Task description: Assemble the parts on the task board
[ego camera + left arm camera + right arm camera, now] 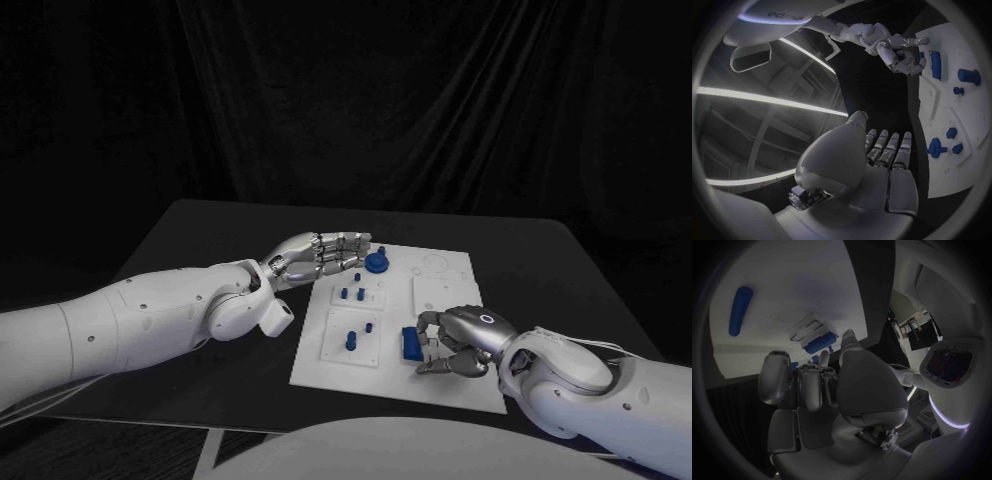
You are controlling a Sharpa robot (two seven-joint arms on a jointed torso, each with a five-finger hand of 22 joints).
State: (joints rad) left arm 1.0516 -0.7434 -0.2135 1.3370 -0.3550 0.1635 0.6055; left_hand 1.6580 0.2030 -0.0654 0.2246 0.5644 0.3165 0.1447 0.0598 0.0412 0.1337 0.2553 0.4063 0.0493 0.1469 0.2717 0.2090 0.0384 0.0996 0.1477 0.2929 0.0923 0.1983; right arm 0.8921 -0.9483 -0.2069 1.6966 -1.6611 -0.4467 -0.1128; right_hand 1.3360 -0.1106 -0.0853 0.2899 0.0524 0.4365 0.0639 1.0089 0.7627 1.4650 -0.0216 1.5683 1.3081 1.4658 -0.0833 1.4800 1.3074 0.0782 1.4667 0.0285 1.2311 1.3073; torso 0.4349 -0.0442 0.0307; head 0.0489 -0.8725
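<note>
At centre frame, several parts (355,342) already stand in the board (440,380), the left hand (320,256) hovers empty, and the right hand (459,343) is near one block (411,346).

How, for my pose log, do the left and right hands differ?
The left hand has its fingers stretched straight and holds nothing; the right hand has its fingers curled in. The left hand sits at the task board's far side by the round blue knob; the right hand is at its near side by the blue block, contact unclear. Both are silver.
</note>
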